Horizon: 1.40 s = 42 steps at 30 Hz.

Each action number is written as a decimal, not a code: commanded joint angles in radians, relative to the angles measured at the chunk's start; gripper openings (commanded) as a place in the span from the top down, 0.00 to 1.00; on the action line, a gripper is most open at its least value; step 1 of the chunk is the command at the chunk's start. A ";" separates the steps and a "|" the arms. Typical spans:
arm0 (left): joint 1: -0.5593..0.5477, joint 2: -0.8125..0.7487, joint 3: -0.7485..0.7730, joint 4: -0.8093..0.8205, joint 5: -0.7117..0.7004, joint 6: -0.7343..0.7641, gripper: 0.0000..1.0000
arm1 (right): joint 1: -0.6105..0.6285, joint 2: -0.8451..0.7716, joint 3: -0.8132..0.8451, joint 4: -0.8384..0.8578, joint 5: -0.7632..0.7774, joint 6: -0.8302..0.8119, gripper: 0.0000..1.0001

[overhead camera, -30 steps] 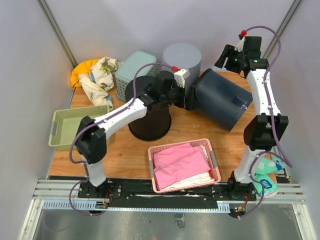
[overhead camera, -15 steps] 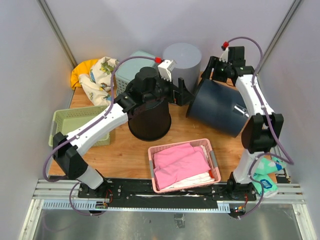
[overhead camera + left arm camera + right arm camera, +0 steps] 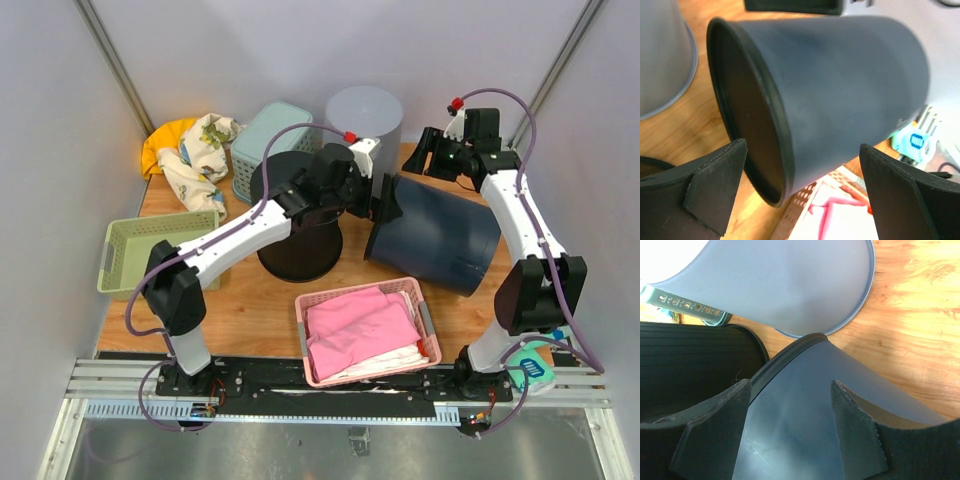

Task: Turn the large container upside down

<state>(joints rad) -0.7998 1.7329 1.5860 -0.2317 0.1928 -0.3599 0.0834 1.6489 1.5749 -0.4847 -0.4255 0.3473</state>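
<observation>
The large dark blue container (image 3: 440, 238) lies on its side on the wooden table, its mouth facing left. My left gripper (image 3: 386, 203) is open at the mouth's rim. In the left wrist view the container (image 3: 840, 80) fills the space ahead, and the rim sits between the spread fingers (image 3: 710, 185) of the left gripper (image 3: 802, 146) without being pinched. My right gripper (image 3: 430, 155) is open just above the container's far upper side. In the right wrist view the container's wall (image 3: 805, 440) lies under the right gripper (image 3: 790, 385), close to its open fingers (image 3: 860, 430).
A black bin (image 3: 300, 235) stands left of the container, with an upturned grey bin (image 3: 365, 115) behind. A pink basket of pink cloths (image 3: 432, 330) sits against the container's front. A teal basket (image 3: 270, 140), a clothes pile (image 3: 195, 150) and a green basket (image 3: 120, 255) are on the left.
The container has rolled toward the front, still on its side, nearer the pink basket. My left gripper pulled away, then came back to the rim. My right gripper moved down and left.
</observation>
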 commanded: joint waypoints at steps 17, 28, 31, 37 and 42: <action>0.011 0.192 0.157 0.070 0.316 -0.086 0.72 | -0.028 -0.166 -0.144 -0.029 0.080 -0.018 0.33; 0.010 0.185 0.408 -0.121 0.167 0.011 1.00 | -0.052 -0.337 -0.104 -0.071 0.270 0.038 0.34; 0.009 0.165 0.469 -0.167 0.076 0.065 1.00 | -0.056 -0.406 -0.125 -0.110 0.414 0.074 0.35; 0.000 0.165 0.568 -0.227 0.010 0.142 1.00 | -0.076 -0.548 -0.276 -0.156 0.660 0.177 0.38; -0.041 0.192 0.647 -0.259 0.014 0.195 1.00 | -0.086 -0.656 -0.419 -0.205 0.766 0.294 0.40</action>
<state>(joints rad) -0.8078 1.9606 2.1197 -0.5579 0.2470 -0.2653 0.0143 1.0454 1.2404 -0.6094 0.1787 0.5087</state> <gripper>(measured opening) 0.042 0.611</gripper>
